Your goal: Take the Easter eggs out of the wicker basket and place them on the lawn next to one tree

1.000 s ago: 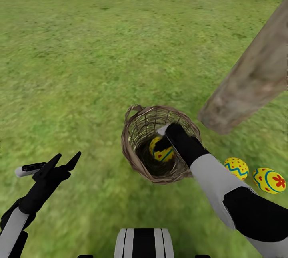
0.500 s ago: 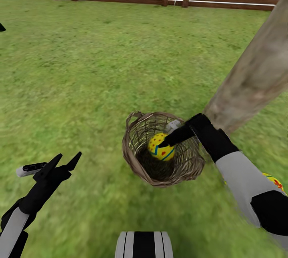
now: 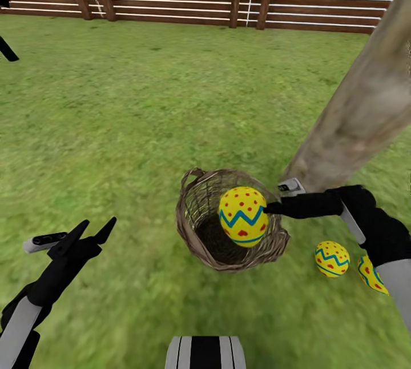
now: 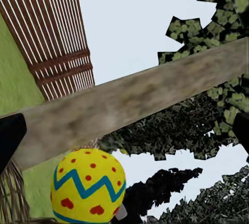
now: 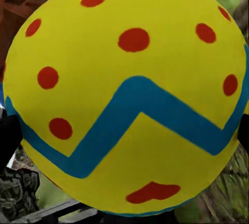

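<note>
The lawn point(image 3: 131, 100) carries the wicker basket point(image 3: 197, 226) beside the tree point(image 3: 354, 117) trunk. Two Easter eggs point(image 3: 332, 259) (one half hidden) lie on the grass nearby.

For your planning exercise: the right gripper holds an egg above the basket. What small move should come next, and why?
Probably swing the right gripper with its egg toward the tree, clear of the basket, since two eggs already lie on the lawn there.

Tree trunk point(image 3: 365, 112) just beside basket point(image 3: 197, 232)
</note>
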`<state>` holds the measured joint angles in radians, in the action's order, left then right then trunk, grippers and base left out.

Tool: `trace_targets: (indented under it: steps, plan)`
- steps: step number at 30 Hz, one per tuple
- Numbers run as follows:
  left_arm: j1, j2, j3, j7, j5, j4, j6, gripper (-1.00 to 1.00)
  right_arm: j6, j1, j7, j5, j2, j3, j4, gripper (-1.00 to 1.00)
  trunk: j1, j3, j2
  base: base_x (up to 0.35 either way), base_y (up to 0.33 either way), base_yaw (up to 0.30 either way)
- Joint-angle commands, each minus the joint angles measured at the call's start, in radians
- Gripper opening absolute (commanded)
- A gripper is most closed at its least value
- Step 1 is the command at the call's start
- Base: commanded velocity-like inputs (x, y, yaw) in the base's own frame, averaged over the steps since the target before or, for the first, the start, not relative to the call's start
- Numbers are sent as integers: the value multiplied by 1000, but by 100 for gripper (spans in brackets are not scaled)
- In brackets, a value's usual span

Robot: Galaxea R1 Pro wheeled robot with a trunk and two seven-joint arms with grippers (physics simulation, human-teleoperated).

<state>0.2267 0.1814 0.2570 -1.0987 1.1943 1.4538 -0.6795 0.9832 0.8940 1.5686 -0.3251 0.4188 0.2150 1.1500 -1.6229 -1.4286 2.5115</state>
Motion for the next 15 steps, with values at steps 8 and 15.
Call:
trace_targets:
  steps: [8,15]
  plan:
    - [0,3,5,-18,10,8,-9,100,15,-70,-107,-12,-91,-48,47,-100,4,31,-2,0,0,0]
    - [0,0,0,-37,13,8,-9,100,15,-75,-179,-14,-153,-52,45,-100,6,50,-3,0,0,-88]
